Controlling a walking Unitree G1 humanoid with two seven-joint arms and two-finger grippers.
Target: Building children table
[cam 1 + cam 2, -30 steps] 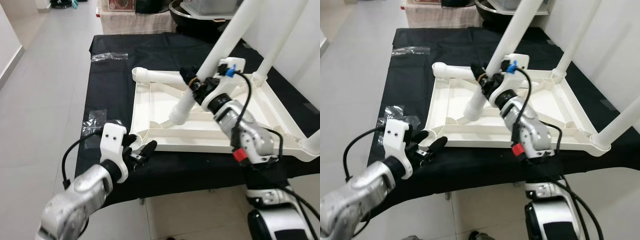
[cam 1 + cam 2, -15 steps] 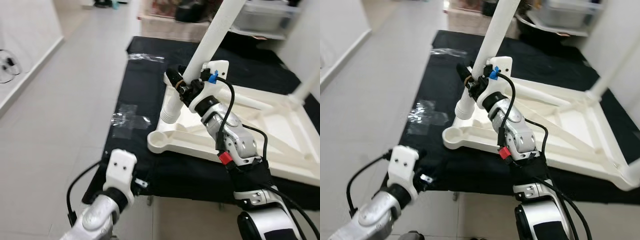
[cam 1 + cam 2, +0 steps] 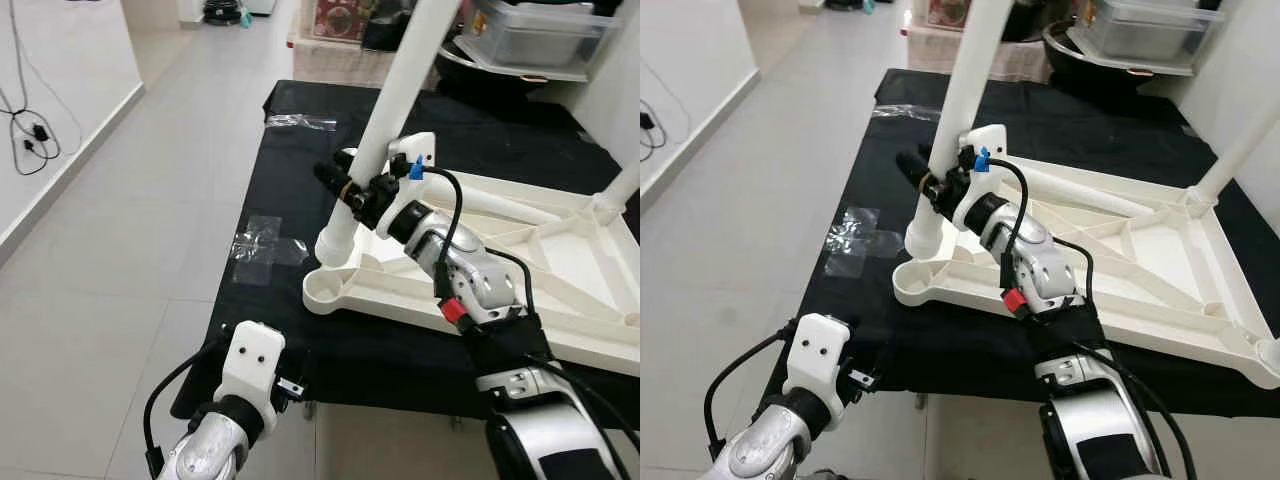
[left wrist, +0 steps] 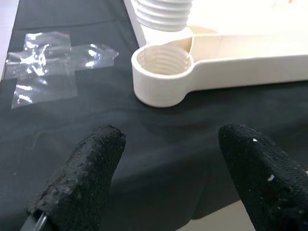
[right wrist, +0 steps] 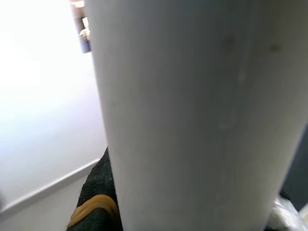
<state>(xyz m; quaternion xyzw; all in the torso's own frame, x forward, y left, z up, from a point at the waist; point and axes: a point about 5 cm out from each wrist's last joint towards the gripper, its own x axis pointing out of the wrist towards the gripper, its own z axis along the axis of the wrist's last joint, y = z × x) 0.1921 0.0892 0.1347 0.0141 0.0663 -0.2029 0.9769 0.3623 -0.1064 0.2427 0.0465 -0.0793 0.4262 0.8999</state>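
Observation:
The white table top (image 3: 430, 300) lies upside down on the black-covered table (image 3: 270, 190). My right gripper (image 3: 347, 186) is shut on a white table leg (image 3: 400, 90), held tilted. The leg's threaded end (image 3: 335, 243) hangs just above and behind the near-left corner socket (image 3: 325, 290). In the right wrist view the leg (image 5: 192, 115) is very close, with a black finger (image 5: 94, 207) beside it. My left gripper (image 4: 168, 144) is open, low at the table's front edge, with the threaded socket (image 4: 161, 72) a short way ahead of its fingers (image 4: 91, 163).
Another white leg (image 3: 1240, 150) stands in the table top's far right corner. Crumpled clear plastic (image 3: 265, 245) lies on the cloth left of the socket, and more plastic (image 3: 300, 122) lies further back. Bins and a dark bowl (image 3: 530, 35) stand behind the table. Grey floor (image 3: 120, 220) lies to the left.
The camera swung left. My right gripper carried the leg's threaded end from a little further in over the table top to its near-left corner socket. My left gripper dropped back from the rim to the table's front edge.

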